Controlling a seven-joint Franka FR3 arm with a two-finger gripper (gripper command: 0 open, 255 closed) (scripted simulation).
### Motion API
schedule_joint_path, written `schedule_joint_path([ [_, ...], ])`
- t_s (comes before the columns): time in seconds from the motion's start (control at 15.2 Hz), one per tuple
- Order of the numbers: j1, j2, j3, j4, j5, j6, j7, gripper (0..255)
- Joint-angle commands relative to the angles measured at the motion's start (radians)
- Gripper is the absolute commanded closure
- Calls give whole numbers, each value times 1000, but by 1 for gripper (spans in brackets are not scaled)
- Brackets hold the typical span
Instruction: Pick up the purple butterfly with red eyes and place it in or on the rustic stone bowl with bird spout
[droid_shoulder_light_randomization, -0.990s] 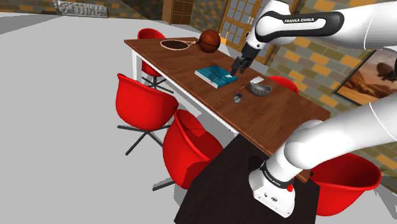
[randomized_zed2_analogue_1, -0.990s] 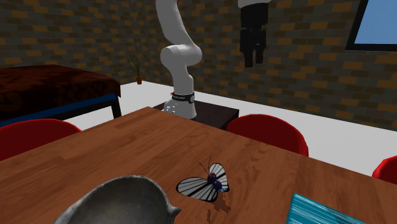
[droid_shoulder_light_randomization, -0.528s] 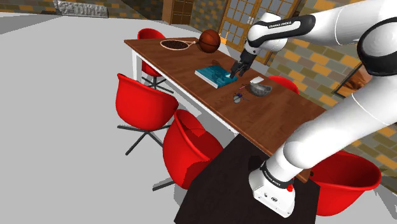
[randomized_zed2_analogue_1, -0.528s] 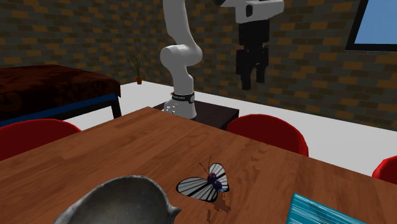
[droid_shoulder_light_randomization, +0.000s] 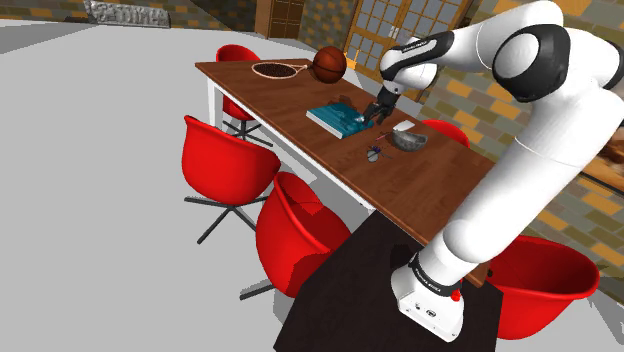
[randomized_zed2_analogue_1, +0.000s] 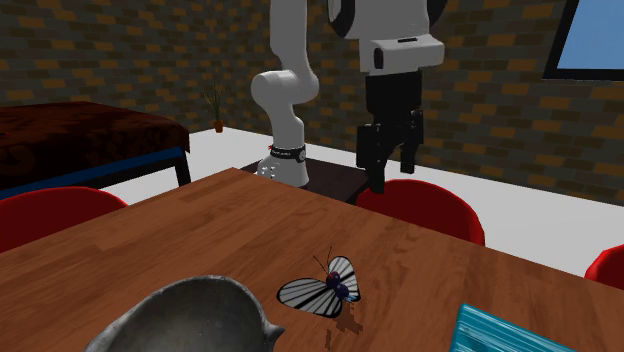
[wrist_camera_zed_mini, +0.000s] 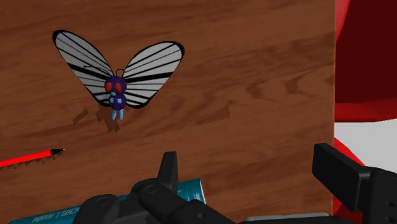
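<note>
The butterfly (wrist_camera_zed_mini: 118, 77) has white wings with black veins, a purple body and red eyes. It lies flat on the brown wooden table (wrist_camera_zed_mini: 254, 95), beyond my open gripper (wrist_camera_zed_mini: 254, 184) and off to one side. In the second exterior view the gripper (randomized_zed2_analogue_1: 395, 172) hangs open above the table's far edge, well behind the butterfly (randomized_zed2_analogue_1: 325, 290). The grey stone bowl (randomized_zed2_analogue_1: 190, 320) sits in the near foreground there. In the shoulder view the gripper (droid_shoulder_light_randomization: 378, 112) hovers above the table, the butterfly (droid_shoulder_light_randomization: 374, 152) is nearer the edge, and the bowl (droid_shoulder_light_randomization: 408, 140) is beside it.
A teal book (droid_shoulder_light_randomization: 340, 118) lies close under the gripper, its corner (wrist_camera_zed_mini: 184, 189) by the fingers. A red pencil (wrist_camera_zed_mini: 28, 157) lies near the butterfly. A basketball (droid_shoulder_light_randomization: 330, 64) and a tennis racket (droid_shoulder_light_randomization: 274, 70) sit at the table's far end. Red chairs (droid_shoulder_light_randomization: 225, 160) line its sides.
The arm has swung down and the gripper has dropped much closer to the table, staying open. The butterfly and bowl have not moved.
</note>
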Motion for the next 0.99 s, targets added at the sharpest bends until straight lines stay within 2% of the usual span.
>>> schedule_joint_path([
  [0.0,-22,79,-8,57,50,5,-36,0],
  [0.66,-205,452,14,390,243,-30,-154,0],
  [0.92,-214,483,26,394,259,-5,-162,0],
])
